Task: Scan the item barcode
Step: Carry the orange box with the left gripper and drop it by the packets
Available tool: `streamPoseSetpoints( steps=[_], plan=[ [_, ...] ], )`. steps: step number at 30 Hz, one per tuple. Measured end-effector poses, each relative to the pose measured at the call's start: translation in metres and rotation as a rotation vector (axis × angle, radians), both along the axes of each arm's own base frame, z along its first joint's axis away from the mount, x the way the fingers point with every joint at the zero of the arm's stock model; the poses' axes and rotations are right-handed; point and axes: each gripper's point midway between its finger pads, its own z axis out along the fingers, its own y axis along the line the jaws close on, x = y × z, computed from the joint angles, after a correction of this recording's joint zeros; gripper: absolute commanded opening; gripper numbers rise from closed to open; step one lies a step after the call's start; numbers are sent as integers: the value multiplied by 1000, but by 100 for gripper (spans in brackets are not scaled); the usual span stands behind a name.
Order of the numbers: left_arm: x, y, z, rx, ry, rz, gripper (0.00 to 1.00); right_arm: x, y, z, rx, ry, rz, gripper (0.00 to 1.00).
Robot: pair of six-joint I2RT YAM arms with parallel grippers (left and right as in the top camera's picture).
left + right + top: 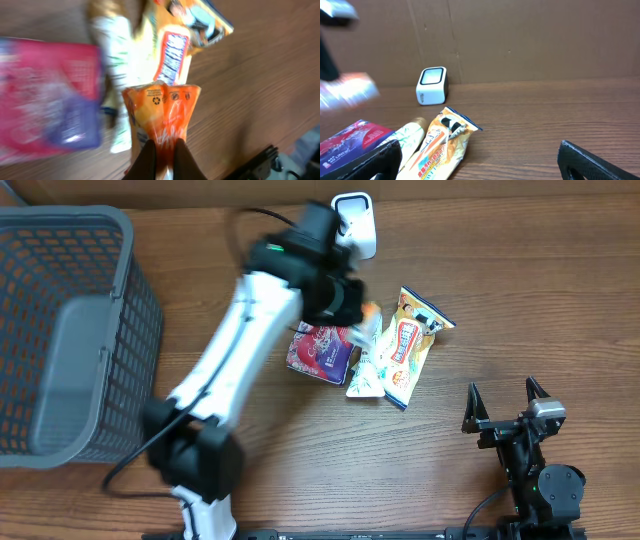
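- Between the fingers of the left tool [165,148]: orange packet [165,107], pinched by one crimped end with the jaws pressed together on the film. The rest of the pouch fans out ahead of the tool, held up over the pile.
- Handling, judged: light, soft, crinkly film, slippery and apt to swing or twist in so narrow a pinch. The crimped seam is the sound place to hold, being flatter and stiffer than the filled body.
- Barcode: not found on the face shown to the wrist camera, which carries recycling marks only. It is possibly on the far side, the view being blurred.
- Just beyond the left tool: white scanner [355,222], at the far edge of the tabletop [520,280] against the cardboard wall [520,40].
- Below the left tool: pink-purple packet [322,352], white-green tube [365,375] and yellow packet [408,345], lying touching one another.
- Well off to the left tool's left: grey basket [130,240], tall-walled, no bar to a short carry toward the scanner.
- Well off to its right: right tool [503,395], fingers spread wide, holding nothing. Bare tabletop lies between it and the packets.
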Motion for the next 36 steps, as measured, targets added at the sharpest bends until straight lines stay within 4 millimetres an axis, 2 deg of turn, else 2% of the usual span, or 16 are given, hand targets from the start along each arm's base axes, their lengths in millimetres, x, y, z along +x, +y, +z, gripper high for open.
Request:
streamPoseSetpoints(
  steps=[4,7,11,15,19,25,28,31,32,34,36],
  plan=[
    [-5,-46,-44,6,45,-45,4,0,0,0,0,0,0,100],
    [-11,-68,-73,24,81,-69,5,0,0,0,0,0,0,100],
    [-15,-70,-103,70,132,-61,15,0,0,0,0,0,0,100],
    [-11,-56,-109,93,167,-25,24,0,0,0,0,0,0,100],
    [-4,-29,-88,101,222,27,27,0,0,0,0,0,0,100],
    [29,22,-12,64,154,122,31,0,0,0,0,0,0,100],
    [33,62,30,76,89,194,33,0,0,0,0,0,0,100],
    [23,102,57,119,65,273,39,0,0,0,0,0,0,100],
    [19,116,64,131,61,298,48,0,0,0,0,0,0,100],
    [14,134,74,147,51,328,100,0,0,0,0,0,0,100],
    [16,150,80,159,24,349,100,0,0,0,0,0,0,100]
  ],
)
